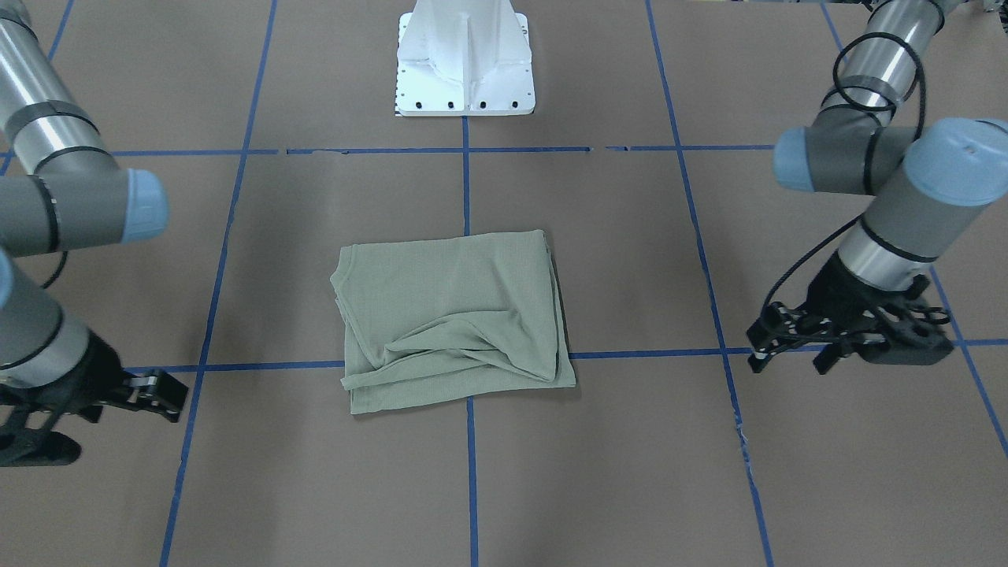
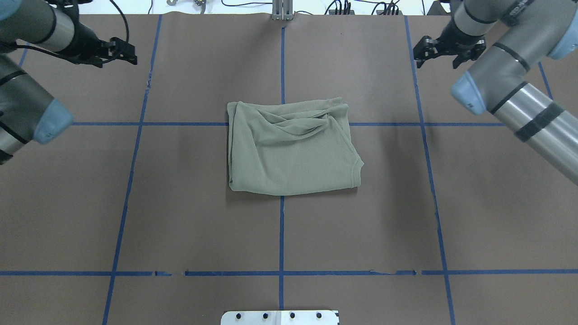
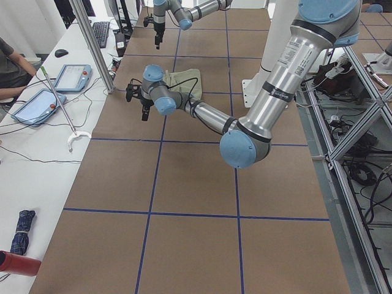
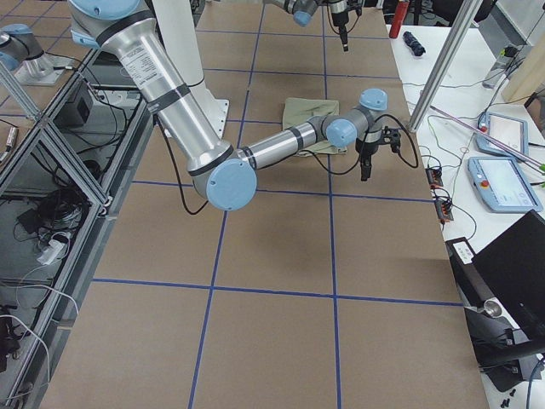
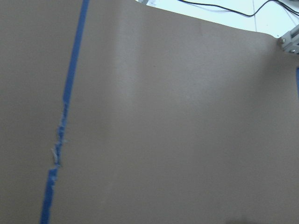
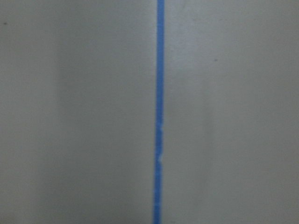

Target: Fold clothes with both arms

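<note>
Toward the far side of the table [image 2: 180, 203], my left gripper [image 1: 787, 364] and right gripper [image 2: 435, 63] hang empty with jaws spread, each well apart from the green shirt [image 2: 291, 151]. The shirt lies folded into a rough rectangle over the central blue tape crossing [image 2: 282, 216]. I judge the arms stand aside because folding looks complete, bar wrinkles along one edge.

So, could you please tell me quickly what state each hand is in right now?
Left hand: open, holding nothing.
Right hand: open, holding nothing.
</note>
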`<action>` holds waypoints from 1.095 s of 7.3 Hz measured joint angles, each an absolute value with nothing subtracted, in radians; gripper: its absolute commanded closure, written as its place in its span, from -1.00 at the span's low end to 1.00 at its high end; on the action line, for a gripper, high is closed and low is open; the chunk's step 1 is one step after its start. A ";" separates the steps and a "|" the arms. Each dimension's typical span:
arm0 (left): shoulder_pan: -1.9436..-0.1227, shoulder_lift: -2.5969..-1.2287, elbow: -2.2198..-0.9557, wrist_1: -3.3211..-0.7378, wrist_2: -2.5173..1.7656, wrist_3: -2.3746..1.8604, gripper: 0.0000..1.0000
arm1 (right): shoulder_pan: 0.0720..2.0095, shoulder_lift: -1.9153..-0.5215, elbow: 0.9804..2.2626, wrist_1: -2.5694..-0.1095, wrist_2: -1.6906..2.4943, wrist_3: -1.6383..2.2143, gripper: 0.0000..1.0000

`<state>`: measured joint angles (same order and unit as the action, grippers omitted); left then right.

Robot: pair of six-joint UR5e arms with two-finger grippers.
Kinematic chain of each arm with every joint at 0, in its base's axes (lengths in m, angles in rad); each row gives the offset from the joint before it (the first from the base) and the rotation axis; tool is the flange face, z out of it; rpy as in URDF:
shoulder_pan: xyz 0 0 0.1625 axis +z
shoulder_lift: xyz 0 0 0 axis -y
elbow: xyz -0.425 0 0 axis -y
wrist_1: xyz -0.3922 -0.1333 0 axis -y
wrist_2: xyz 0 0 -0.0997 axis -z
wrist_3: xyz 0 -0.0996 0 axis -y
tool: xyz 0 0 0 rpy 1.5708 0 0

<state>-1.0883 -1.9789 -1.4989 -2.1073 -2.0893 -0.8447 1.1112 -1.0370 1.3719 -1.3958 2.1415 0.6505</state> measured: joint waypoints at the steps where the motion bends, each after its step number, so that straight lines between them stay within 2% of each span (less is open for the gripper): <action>1: -1.154 -1.912 -1.511 -2.106 -2.101 -0.687 -1.00 | 1.196 -1.120 1.386 -1.403 2.181 0.474 -1.00; 3: -1.281 -1.750 -1.558 -2.107 -2.116 -0.334 -1.00 | 1.345 -1.258 1.392 -1.436 2.229 0.151 -1.00; 5: -1.389 -1.592 -1.601 -2.121 -2.173 -0.096 -1.00 | 1.442 -1.343 1.393 -1.504 2.257 0.003 -1.00; 8: -1.424 -1.518 -1.617 -2.128 -2.191 -0.050 -1.00 | 1.525 -1.431 1.464 -1.517 2.274 -0.022 -1.00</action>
<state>-1.4243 -1.5179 -1.6173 -2.1284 -2.1906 -0.0496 1.5255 -1.4313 1.4636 -1.5165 2.2744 -0.0218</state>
